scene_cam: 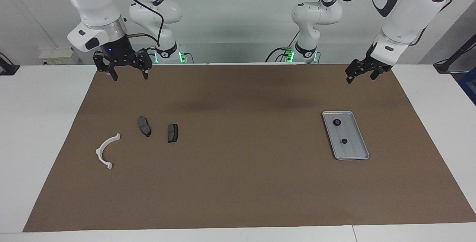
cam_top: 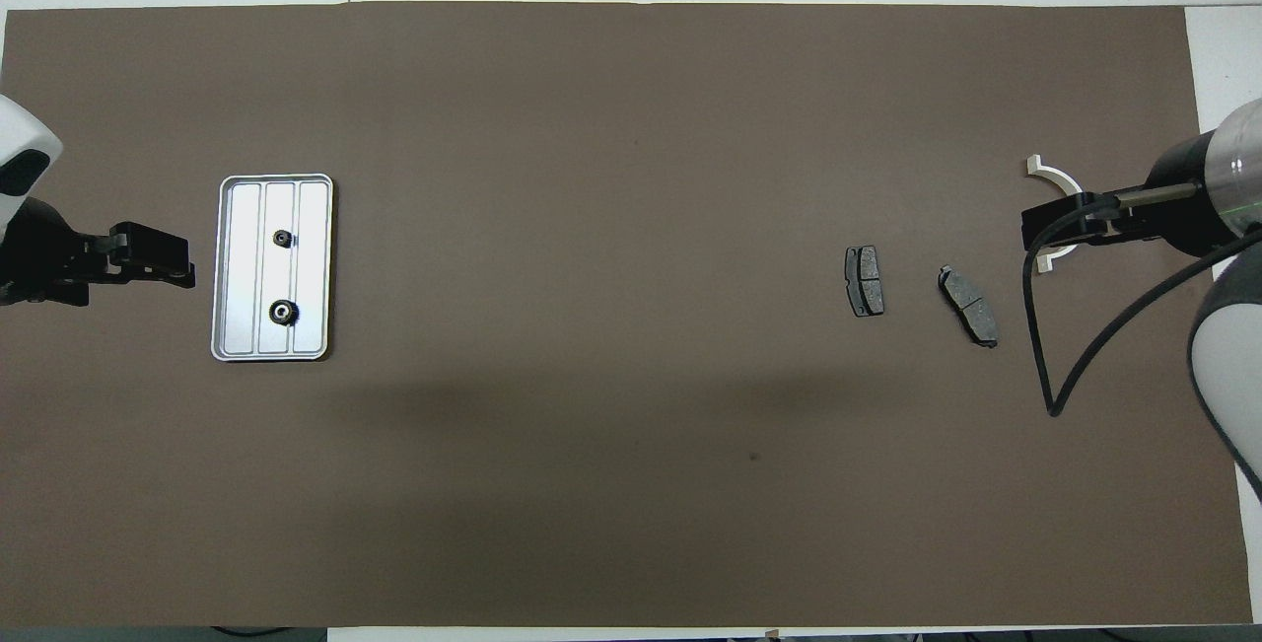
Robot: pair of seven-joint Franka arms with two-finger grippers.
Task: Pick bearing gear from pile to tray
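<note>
On the tray [scene_cam: 357, 152], toward the left arm's end of the tabletop, sit two small black gears [scene_cam: 337, 122], probably the bearing gears. Left end effector [scene_cam: 359, 74] and right end effector [scene_cam: 127, 71] hang released, empty. Risk: the right one could grab a brake pad [scene_cam: 144, 126] well apart from the tray.
</note>
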